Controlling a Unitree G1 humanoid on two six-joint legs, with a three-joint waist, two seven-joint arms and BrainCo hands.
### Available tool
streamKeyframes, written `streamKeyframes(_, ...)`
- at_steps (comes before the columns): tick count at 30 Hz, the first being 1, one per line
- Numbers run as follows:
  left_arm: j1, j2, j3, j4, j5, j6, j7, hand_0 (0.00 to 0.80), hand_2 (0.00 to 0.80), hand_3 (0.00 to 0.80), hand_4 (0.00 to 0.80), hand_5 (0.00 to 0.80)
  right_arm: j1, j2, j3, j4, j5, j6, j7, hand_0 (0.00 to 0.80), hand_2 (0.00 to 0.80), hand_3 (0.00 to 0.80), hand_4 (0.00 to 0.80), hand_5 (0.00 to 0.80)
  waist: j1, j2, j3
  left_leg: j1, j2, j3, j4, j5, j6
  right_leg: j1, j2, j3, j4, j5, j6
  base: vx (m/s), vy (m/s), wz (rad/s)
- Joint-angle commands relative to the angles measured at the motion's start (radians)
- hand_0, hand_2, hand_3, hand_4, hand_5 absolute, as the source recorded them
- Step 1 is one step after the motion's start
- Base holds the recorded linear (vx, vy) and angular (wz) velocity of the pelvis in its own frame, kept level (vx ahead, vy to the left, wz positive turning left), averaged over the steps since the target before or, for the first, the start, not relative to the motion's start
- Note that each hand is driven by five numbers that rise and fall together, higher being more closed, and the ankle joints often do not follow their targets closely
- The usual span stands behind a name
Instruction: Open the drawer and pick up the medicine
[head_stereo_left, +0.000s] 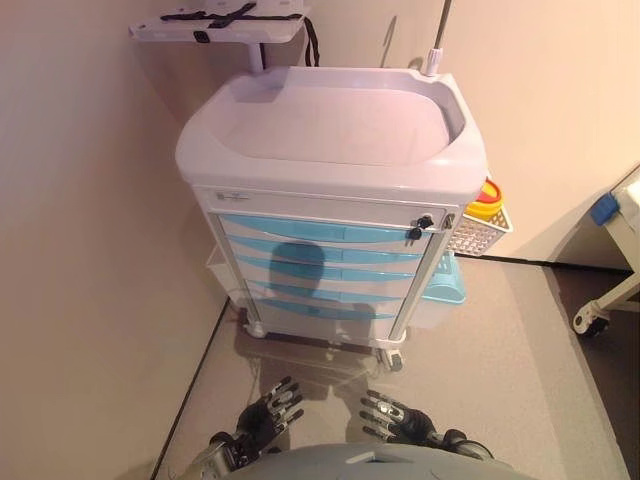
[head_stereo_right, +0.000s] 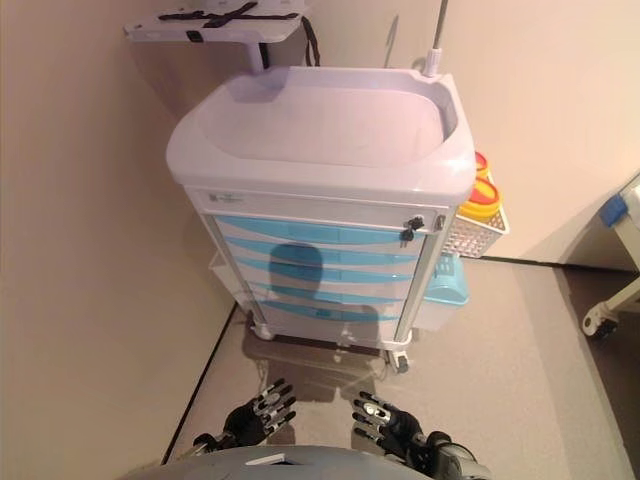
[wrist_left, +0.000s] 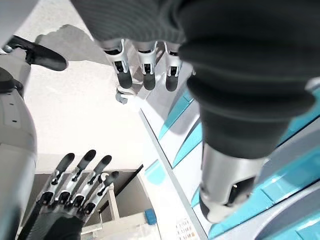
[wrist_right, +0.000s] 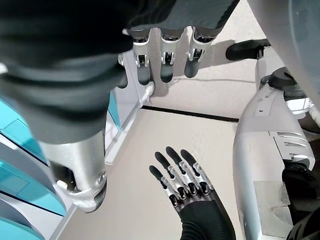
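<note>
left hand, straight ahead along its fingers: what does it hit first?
Probably the lower blue drawers of the cart. The left hand hangs open and low, fingers aimed at the cart's base, with only bare floor between. Depth is unclear, so it might meet the floor first.

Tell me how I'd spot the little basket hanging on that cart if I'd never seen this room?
Find the white cart with blue drawers against the wall. On its right side, just below the top tray and beside the drawer lock, hangs a small white mesh basket. It is the only perforated thing there, and a yellow container with a red lid sticks out of it.
</note>
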Motion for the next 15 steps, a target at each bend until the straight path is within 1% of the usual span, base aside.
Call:
streamKeyframes(1,-0.078,-0.02,0.008,0.022,-0.032,-0.031,-0.043,0.0,0.0,0.0,0.0,0.0,-0.055,0.04,0.004,0.01,0.009,-0.027,0.03,0.0,0.0,0.0,0.0,0.0,0.01,-0.031,0.043,-0.016,-0.068,-0.028,0.006,-0.024,0.051,0.029,-0.021,-0.02,0.065,-0.042,0.024,0.0,0.0,0.0)
streamKeyframes(6,-0.077,-0.019,0.014,0.026,-0.047,-0.051,-0.051,0.0,0.0,0.0,0.0,0.0,-0.058,0.04,0.001,0.021,0.01,-0.03,0.035,0.0,0.0,0.0,0.0,0.0,0.009,-0.029,0.043,-0.014,-0.068,-0.027,0.006,-0.025,0.051,0.03,-0.021,-0.019,0.066,-0.043,0.023,0.0,0.0,0.0)
streamKeyframes(9,-0.081,-0.02,0.023,0.028,-0.036,-0.097,-0.021,0.0,0.0,0.0,0.0,0.0,-0.053,0.042,-0.002,0.021,0.012,-0.031,0.035,0.0,0.0,0.0,0.0,0.0,0.009,-0.031,0.045,-0.012,-0.067,-0.027,0.006,-0.024,0.051,0.03,-0.022,-0.019,0.069,-0.045,0.023,0.021,0.001,0.0)
streamKeyframes(11,-0.081,-0.02,0.021,0.028,-0.029,-0.064,-0.035,0.0,0.0,0.0,0.0,0.0,-0.05,0.044,-0.002,0.019,0.019,-0.031,0.032,0.0,0.0,0.0,0.0,0.0,0.008,-0.032,0.046,-0.013,-0.066,-0.026,0.007,-0.024,0.051,0.029,-0.021,-0.017,0.07,-0.046,0.023,0.0,0.0,0.0)
streamKeyframes(15,-0.071,-0.022,0.022,0.036,-0.057,0.056,-0.086,0.0,0.0,0.0,0.0,0.0,-0.042,0.041,-0.01,0.006,0.035,-0.028,0.035,0.0,0.0,0.0,0.0,0.0,0.004,-0.033,0.056,-0.014,-0.063,-0.024,0.006,-0.024,0.052,0.023,-0.021,-0.013,0.077,-0.047,0.024,0.01,0.002,0.0)
